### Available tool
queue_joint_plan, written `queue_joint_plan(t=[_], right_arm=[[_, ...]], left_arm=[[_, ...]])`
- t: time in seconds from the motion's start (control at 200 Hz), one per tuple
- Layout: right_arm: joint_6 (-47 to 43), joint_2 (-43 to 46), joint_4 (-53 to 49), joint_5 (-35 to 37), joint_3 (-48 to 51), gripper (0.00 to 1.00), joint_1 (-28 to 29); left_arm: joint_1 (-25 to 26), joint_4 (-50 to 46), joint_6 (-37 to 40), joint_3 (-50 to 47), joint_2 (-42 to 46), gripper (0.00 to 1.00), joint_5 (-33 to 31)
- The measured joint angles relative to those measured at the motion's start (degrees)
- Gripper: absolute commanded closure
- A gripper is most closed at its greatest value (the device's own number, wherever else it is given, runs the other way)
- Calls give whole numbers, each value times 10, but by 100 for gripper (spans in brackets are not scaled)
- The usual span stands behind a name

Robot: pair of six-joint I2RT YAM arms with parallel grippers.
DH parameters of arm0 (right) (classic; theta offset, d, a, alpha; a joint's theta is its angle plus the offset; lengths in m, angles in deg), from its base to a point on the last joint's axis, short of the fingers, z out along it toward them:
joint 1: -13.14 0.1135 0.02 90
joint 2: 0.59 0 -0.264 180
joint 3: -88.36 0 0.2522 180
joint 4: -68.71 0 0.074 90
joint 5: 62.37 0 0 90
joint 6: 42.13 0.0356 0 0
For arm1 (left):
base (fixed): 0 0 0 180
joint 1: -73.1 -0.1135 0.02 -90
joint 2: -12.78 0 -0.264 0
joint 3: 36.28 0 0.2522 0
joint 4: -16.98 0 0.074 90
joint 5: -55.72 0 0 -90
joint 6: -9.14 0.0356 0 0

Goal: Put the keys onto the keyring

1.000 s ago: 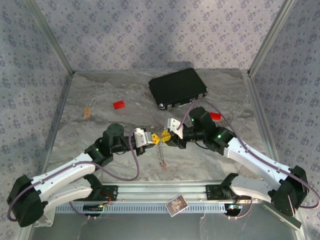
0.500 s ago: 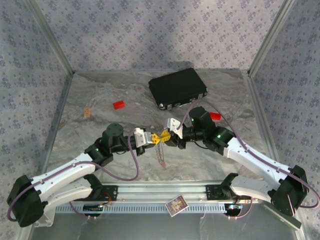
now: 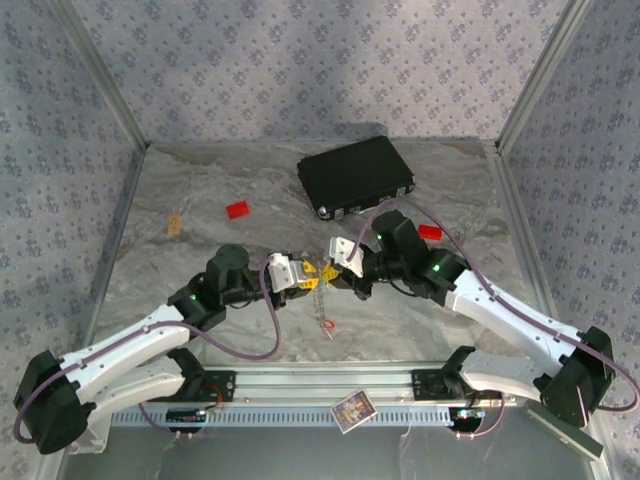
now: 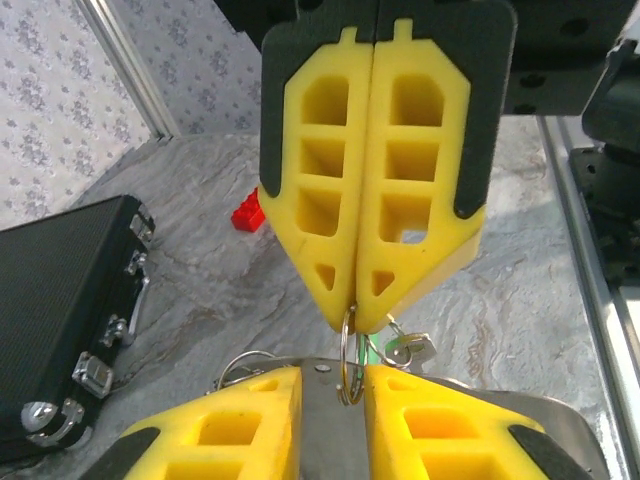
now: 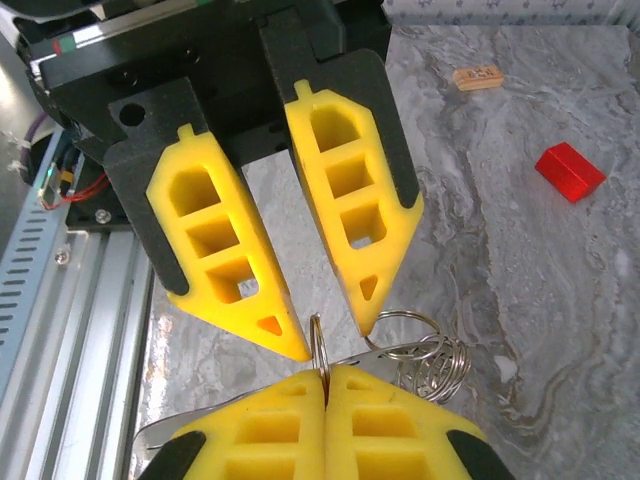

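At ctr of the top view the two arms meet tip to tip over the table (image 3: 150, 250). The R gripper (image 5: 325, 385) is clenched on the keyring (image 5: 318, 345). In the R wrist view its yellow pads press flat together at bottom ctr of the frame, w/ the thin steel loop standing upright out of the seam. The L gripper (image 4: 332, 420) is released. In the L wrist view its two fingers sit at the bottom edge w/ a clear gap btw them. The loop hangs in that gap, nearer the pad on the frame's right, while the R gripper's closed tips pinch it from above. A linked bunch of rings (image 5: 430, 355) lies just right of the gripped loop in the R wrist view. In the L wrist view a small silvery key (image 4: 408, 347) shows just right of the loop w/ a bit of green behind it, prob. the green tag, though mostly hidden. In the top view a fine chain (image 3: 322, 300) drops from the grippers toward lower ctr and ends at a tiny red piece (image 3: 328, 333) on the table. The black case (image 3: 355, 175) lies upper ctr. One red block (image 3: 238, 210) is to its lower left, and a second red block (image 3: 430, 232) is just beside the R arm's wrist. A tan tag (image 3: 175, 223) sits at mid-left, and a card (image 3: 352, 408) sits on the rail at bottom ctr.
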Motion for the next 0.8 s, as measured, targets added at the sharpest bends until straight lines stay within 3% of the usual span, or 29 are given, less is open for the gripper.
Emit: queue_joint_plan(t=[0.35, 0.515, 0.615, 0.71, 0.805], right_arm=[[-53, -40, -72, 58, -62, 100, 31], [-57, -45, -73, 65, -65, 100, 36], [-57, -46, -72, 67, -65, 100, 37], [-53, -45, -65, 66, -60, 78, 36], [-38, -31, -37, 60, -37, 70, 28]], left_arm=[[0, -37, 9, 17, -1, 87, -6], [0, -39, 8, 18, -8, 100, -4], [0, -40, 9, 18, -9, 100, -4], [0, -40, 8, 18, -8, 100, -4], [0, -38, 4, 17, -8, 100, -4]])
